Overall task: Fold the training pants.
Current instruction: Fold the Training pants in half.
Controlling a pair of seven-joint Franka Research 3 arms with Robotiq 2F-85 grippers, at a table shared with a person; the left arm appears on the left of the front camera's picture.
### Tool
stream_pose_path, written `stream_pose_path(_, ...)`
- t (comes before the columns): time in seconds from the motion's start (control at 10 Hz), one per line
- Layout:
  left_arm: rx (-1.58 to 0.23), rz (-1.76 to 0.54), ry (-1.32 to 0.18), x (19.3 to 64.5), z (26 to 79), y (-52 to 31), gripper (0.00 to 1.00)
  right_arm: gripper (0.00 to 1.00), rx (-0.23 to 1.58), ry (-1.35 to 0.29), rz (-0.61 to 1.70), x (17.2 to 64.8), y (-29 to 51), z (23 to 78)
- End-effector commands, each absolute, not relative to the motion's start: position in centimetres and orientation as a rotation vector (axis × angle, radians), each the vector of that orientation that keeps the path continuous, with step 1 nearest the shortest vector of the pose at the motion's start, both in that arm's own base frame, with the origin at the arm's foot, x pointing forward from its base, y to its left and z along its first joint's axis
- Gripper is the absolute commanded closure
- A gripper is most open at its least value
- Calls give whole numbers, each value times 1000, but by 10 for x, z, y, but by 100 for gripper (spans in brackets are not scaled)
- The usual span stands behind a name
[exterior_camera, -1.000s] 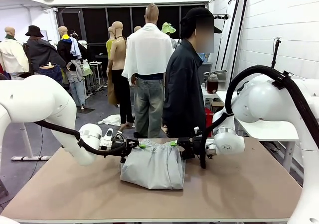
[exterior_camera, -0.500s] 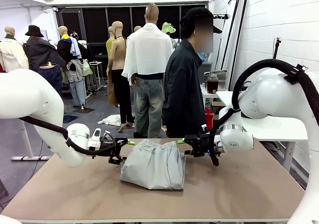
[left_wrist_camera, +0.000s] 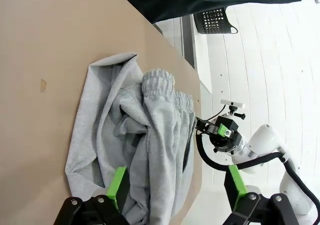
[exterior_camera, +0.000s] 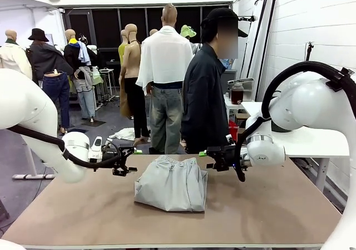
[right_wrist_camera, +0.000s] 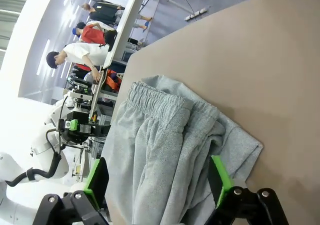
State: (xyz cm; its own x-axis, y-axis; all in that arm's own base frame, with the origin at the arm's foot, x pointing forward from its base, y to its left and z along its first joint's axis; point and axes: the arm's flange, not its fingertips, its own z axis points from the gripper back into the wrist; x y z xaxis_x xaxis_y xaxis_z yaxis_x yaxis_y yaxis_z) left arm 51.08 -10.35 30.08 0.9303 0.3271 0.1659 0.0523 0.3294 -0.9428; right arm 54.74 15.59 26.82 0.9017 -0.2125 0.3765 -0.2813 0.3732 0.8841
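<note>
The training pants [exterior_camera: 171, 186] lie folded in a light grey bundle on the middle of the table [exterior_camera: 267, 205], gathered waistband on the far side. My left gripper [exterior_camera: 131, 161] hangs open just left of the bundle, clear of the cloth. My right gripper [exterior_camera: 208, 160] stands open just right of it, also apart. In the left wrist view the pants [left_wrist_camera: 145, 150] lie ahead of the open left gripper [left_wrist_camera: 176, 185], nothing between its green pads. In the right wrist view the open right gripper [right_wrist_camera: 157, 180] faces the pants [right_wrist_camera: 165, 150] the same way.
A person [exterior_camera: 206, 89] in a dark jacket stands at the table's far edge, behind the pants. A white side table [exterior_camera: 300, 144] stands at the right. Bare brown tabletop [left_wrist_camera: 50, 45] surrounds the bundle on all sides.
Both grippers let go of the waistband corners, opened and drew back, the left one leftward and the right one rightward. The pants settled flat on the table.
</note>
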Motion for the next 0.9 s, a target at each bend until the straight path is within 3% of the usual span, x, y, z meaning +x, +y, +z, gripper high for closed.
stream_pose_path(0.0, -1230, 198, -347, 511, 298, -102, 0, 0, 1200, -469, 43, 547, 156, 266)
stream_pose_path(0.8, -1230, 198, -347, 511, 298, -102, 0, 0, 1200, -469, 43, 547, 156, 266)
